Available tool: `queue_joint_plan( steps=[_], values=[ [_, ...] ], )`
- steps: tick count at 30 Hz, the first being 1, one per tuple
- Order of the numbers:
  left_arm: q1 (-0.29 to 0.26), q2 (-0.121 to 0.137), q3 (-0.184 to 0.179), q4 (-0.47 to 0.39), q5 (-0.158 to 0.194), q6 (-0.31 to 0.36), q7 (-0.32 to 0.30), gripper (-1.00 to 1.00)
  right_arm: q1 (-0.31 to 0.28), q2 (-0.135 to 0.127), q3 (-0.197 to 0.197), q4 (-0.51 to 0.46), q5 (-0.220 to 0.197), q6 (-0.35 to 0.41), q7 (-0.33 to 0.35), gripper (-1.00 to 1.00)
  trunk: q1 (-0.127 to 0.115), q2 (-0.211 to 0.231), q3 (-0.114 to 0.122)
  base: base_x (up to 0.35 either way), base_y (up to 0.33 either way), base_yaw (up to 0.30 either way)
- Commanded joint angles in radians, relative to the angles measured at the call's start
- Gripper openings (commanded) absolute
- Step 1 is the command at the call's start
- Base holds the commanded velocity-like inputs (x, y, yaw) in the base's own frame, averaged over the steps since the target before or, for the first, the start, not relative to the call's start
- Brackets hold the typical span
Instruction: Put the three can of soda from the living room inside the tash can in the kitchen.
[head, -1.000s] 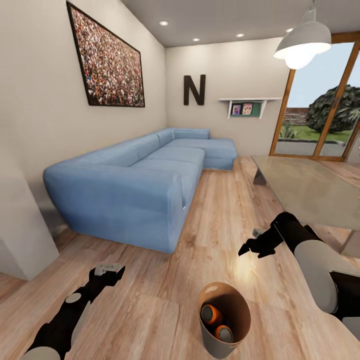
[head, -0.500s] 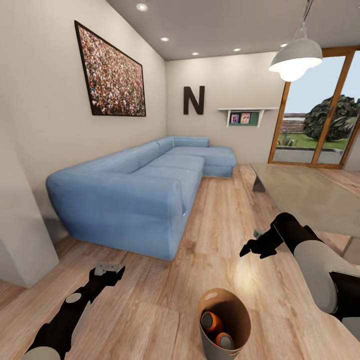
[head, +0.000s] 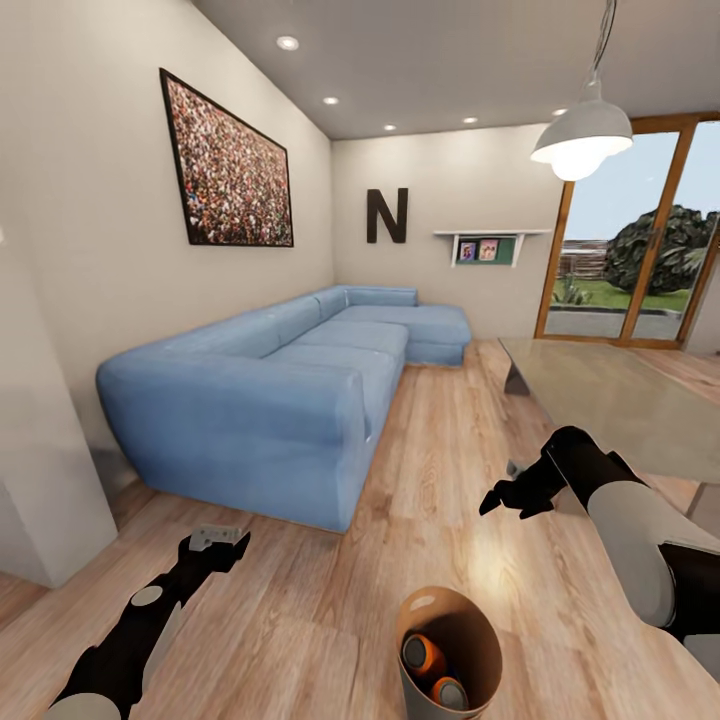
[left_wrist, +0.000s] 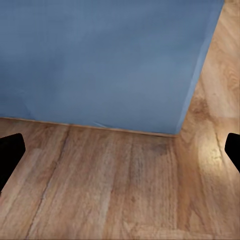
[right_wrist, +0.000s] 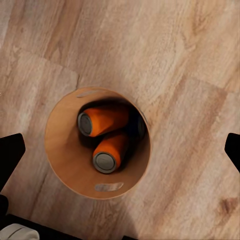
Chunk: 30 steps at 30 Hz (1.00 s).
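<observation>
The room is big, with a wood floor (head: 330, 600) and a long blue sofa (head: 270, 400) by the wall. A grey surface (head: 610, 385) stands on the right. Since a second ago the whole picture has slid down a bit: more ceiling shows and the bin (head: 470, 625) sits lower. That looks like the whole upper body tipping back, not things moving. So the robot may be getting ready to drive, and the bin is still in the living room, not the kitchen. The bin stands on the floor between the arms. The right wrist view looks straight down into it (right_wrist: 62, 150) and shows two orange cans (right_wrist: 107, 137) lying inside, with something dark beside them that may be the blue can. The head view shows just the two orange ones (head: 432, 668). The left hand (head: 222, 542) holds nothing, fingers wide apart. The right hand (head: 500, 497) is also spread and empty.
</observation>
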Motion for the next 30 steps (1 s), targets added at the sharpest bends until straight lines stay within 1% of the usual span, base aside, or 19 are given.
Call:
queue_joint_plan(
  steps=[1, 16, 17, 19, 20, 25, 30],
  values=[
    [0.0, 0.0, 0.0, 0.0, 0.0, 0.0, 0.0, 1.0, 0.0, 0.0, 0.0, 0.0, 0.0, 0.0, 0.0, 1.0, 0.0, 0.0, 0.002, 0.0, 0.0, 0.0],
    [0.0, 0.0, 0.002, 0.0, 0.0, 0.002, 0.002, 1.0, 0.001, 0.001, 0.0, 0.0, 0.0, 0.0, 0.0, 1.0, -0.007, 0.004, 0.037, 0.0, 0.0, 0.0],
    [0.001, 0.0, 0.0, -0.003, 0.005, 0.002, 0.062, 1.0, 0.002, 0.001, 0.0, 0.0, 0.001, 0.0, -0.001, 1.0, -0.008, 0.004, 0.039, 0.0, 0.0, 0.0],
    [0.001, -0.001, -0.001, -0.003, 0.008, 0.002, 0.082, 1.0, 0.003, 0.001, 0.0, -0.001, 0.001, 0.0, -0.001, 1.0, -0.009, 0.005, 0.043, 0.0, 0.0, 0.0],
    [0.001, -0.001, -0.002, -0.004, 0.01, 0.001, 0.096, 1.0, 0.006, 0.001, 0.0, -0.001, 0.002, 0.0, -0.001, 1.0, -0.009, 0.005, 0.042, 0.0, 0.0, 0.0],
    [0.001, -0.001, -0.004, -0.006, 0.011, 0.0, 0.115, 1.0, 0.014, 0.002, 0.0, -0.005, 0.002, 0.0, -0.001, 1.0, -0.009, 0.005, 0.034, 0.0, 0.0, 0.0],
    [0.0, -0.002, -0.005, -0.002, 0.002, 0.003, 0.121, 1.0, 0.017, 0.002, 0.0, -0.006, 0.002, 0.0, -0.001, 1.0, -0.011, 0.006, 0.045, 0.0, 0.0, 0.0]
  ],
)
